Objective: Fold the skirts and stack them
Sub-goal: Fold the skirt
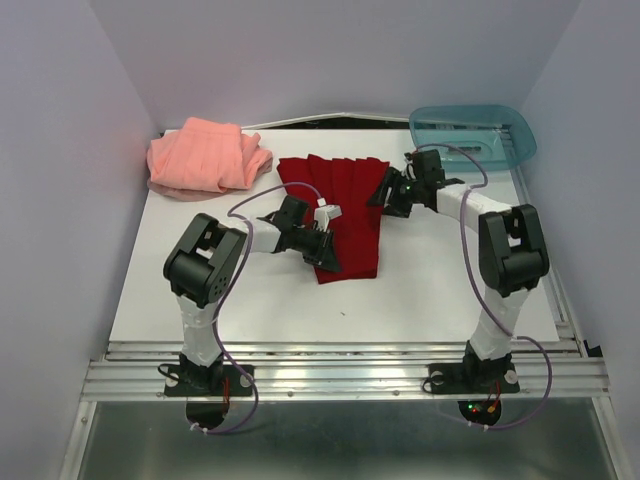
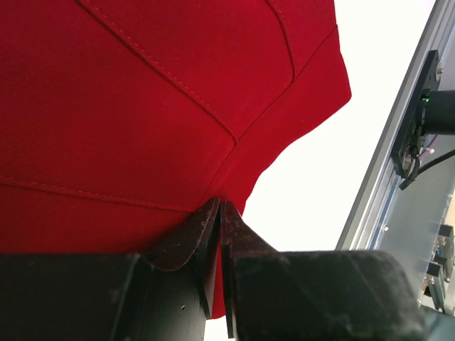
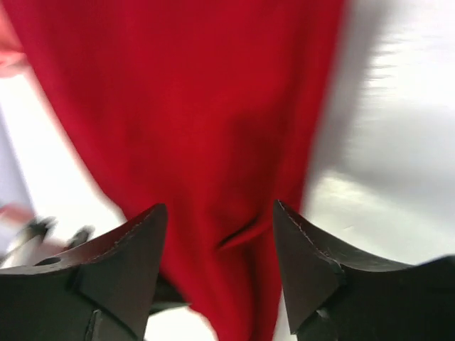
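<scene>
Nearest the camera, at the bottom of the overhead frame, a metal rail [image 1: 340, 365] carries both arm bases. The white surface [image 1: 440, 290] lies beyond it.

Left arm: rises from its base at lower left, elbow folded, forearm reaching right toward frame centre. The left hand [image 1: 326, 256] sits at the lower left edge of the red skirt [image 1: 350, 200]. In the wrist view its fingers [image 2: 210, 213] are clenched together with a fold of the red cloth pinched between them. That cloth rises from the pinch and fills most of the frame.

The red skirt lies pleated at the centre of the surface, fanned wider at its far end.

Right arm: stands at lower right, forearm stretched up and left. The right hand [image 1: 385, 192] is at the skirt's right edge. The wrist view is blurred, but its fingers [image 3: 135, 249] stand well apart, released, with nothing held and red cloth beneath them.

Farther back, the pink skirt [image 1: 205, 155] lies rumpled at upper left, apart from the red one. A teal tray [image 1: 500, 150] sits at upper right behind the right hand.
</scene>
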Robot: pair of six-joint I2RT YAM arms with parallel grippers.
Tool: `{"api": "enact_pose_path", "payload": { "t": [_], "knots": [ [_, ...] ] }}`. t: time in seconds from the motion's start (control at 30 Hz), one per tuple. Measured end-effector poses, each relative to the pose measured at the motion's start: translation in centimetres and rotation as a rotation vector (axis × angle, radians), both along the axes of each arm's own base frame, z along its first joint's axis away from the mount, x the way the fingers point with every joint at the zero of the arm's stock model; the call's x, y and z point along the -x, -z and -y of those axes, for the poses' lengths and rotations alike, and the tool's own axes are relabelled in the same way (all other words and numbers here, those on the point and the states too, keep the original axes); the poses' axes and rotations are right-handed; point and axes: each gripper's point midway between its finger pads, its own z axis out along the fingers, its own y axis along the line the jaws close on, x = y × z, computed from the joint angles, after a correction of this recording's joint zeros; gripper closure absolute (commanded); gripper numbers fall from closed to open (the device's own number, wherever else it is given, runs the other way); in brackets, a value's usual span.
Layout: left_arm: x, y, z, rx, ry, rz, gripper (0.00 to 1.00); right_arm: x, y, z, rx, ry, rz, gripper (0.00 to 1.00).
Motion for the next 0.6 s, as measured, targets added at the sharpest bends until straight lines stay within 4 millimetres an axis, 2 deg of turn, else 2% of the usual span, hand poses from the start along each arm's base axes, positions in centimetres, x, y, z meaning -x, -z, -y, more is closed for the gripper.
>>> {"api": "enact_pose_path", "payload": {
  "t": [0.03, 0.1, 0.23, 0.27, 0.3, 0.37, 0.47, 0.6],
  "knots": [
    [0.0, 0.0, 0.0, -0.002, 0.002, 0.004, 0.81, -0.3, 1.9, 0.4, 0.022, 0.027, -0.043, 0.31],
    [0.0, 0.0, -0.1, -0.004, 0.007, 0.012, 0.81, -0.7, 4.5, 1.0, 0.056, 0.059, -0.101, 0.31],
    [0.0, 0.0, -0.2, -0.01, 0.017, 0.027, 0.81, -2.6, 6.5, 1.3, 0.093, 0.088, -0.126, 0.36],
    [0.0, 0.0, -0.3, -0.011, 0.019, 0.03, 0.82, -3.4, 6.5, 1.3, 0.094, 0.094, -0.115, 0.37],
    [0.0, 0.0, -0.3, -0.013, 0.021, 0.032, 0.82, -4.1, 6.3, 1.2, 0.094, 0.098, -0.101, 0.44],
    [0.0, 0.0, -0.3, -0.013, 0.023, 0.034, 0.83, -5.4, 5.7, 1.0, 0.088, 0.102, -0.071, 0.52],
    [0.1, 0.1, -0.3, -0.017, 0.026, 0.04, 0.85, -7.0, 4.7, 1.0, 0.094, 0.112, -0.018, 0.73],
    [0.2, 0.1, -0.2, -0.02, 0.033, 0.041, 0.89, -8.9, 4.2, 1.7, 0.143, 0.145, 0.044, 0.88]
  ]
}}
